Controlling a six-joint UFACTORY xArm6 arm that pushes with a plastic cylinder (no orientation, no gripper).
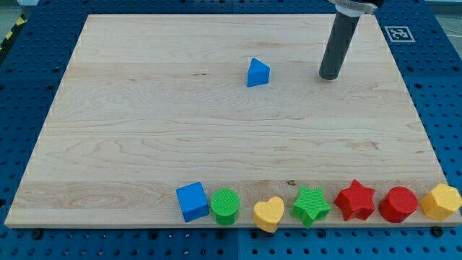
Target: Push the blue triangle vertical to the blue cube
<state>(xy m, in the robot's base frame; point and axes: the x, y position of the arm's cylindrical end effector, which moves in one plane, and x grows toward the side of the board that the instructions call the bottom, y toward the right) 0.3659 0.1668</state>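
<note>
The blue triangle (257, 72) lies on the wooden board in the upper middle of the view. The blue cube (192, 201) sits at the board's bottom edge, left of centre, far below the triangle and to its left. My tip (330, 75) rests on the board to the right of the blue triangle, about a hundred pixels away and at nearly the same height, not touching it. The dark rod rises from the tip to the view's top.
A row of blocks lines the bottom edge right of the blue cube: green cylinder (225, 206), yellow heart (269, 214), green star (311, 206), red star (355, 200), red cylinder, yellow hexagonal block (441, 201). The wooden board (144, 123) lies on a blue perforated table.
</note>
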